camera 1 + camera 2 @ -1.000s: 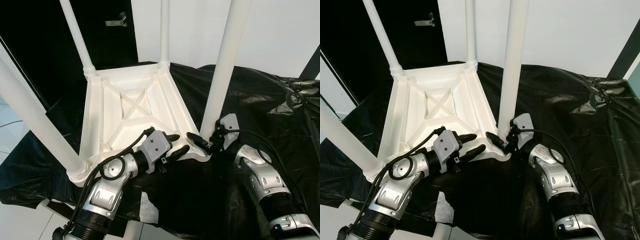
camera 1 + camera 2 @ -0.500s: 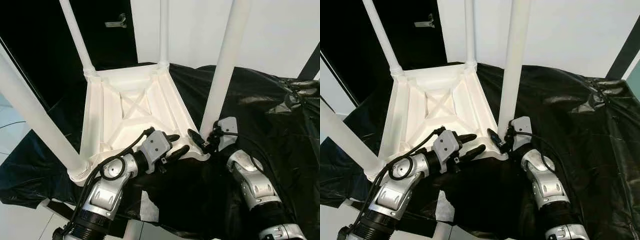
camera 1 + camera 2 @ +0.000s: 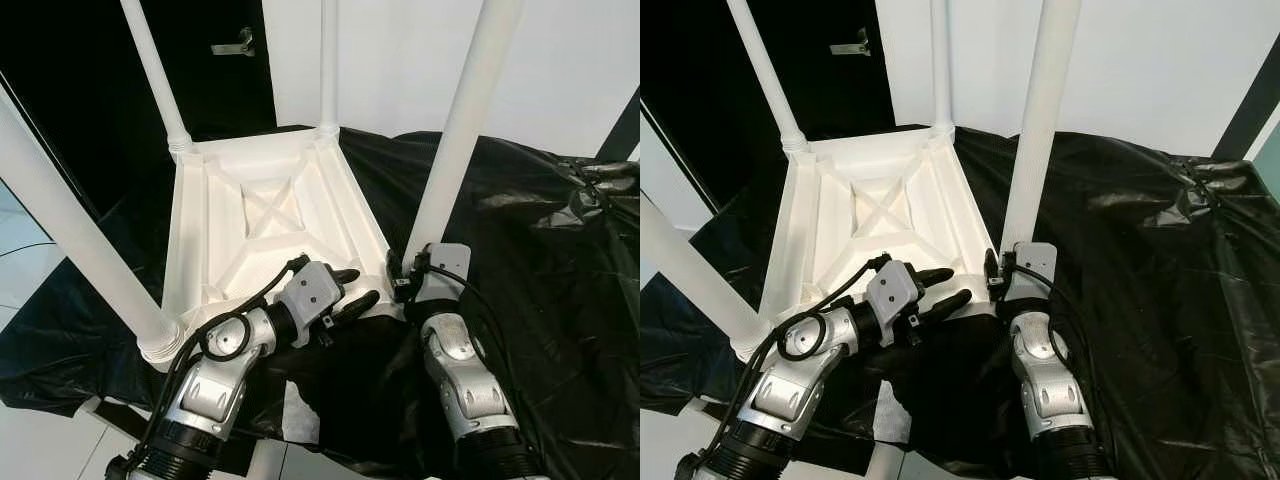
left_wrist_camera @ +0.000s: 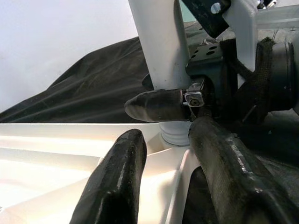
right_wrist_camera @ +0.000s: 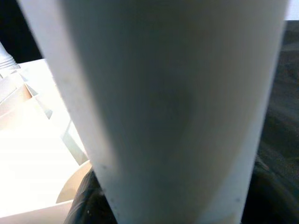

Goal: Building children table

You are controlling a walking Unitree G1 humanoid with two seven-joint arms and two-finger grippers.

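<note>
A white children's table (image 3: 260, 215) lies upside down on black sheeting, its legs pointing up. My right gripper (image 3: 402, 284) is shut on the base of the near right leg (image 3: 450, 140), which leans slightly to the right. In the right wrist view that leg (image 5: 177, 102) is pressed close against the camera. My left gripper (image 3: 353, 288) is open at the table's near edge, its fingers (image 4: 112, 186) straddling the rim just left of that leg's socket. The left wrist view shows one right finger (image 4: 159, 105) wrapped across the leg (image 4: 156, 46).
Three other white legs stand at the far left (image 3: 155, 75), far right (image 3: 328, 60) and near left (image 3: 70, 230) corners. Crumpled black plastic sheeting (image 3: 540, 250) covers the surface. A dark door with a handle (image 3: 232, 42) is behind, beside a white wall.
My right forearm has swung from the right side round to the near side of the leg, still clamped on its base. The leg's top has leaned rightward. The left gripper has stayed put.
</note>
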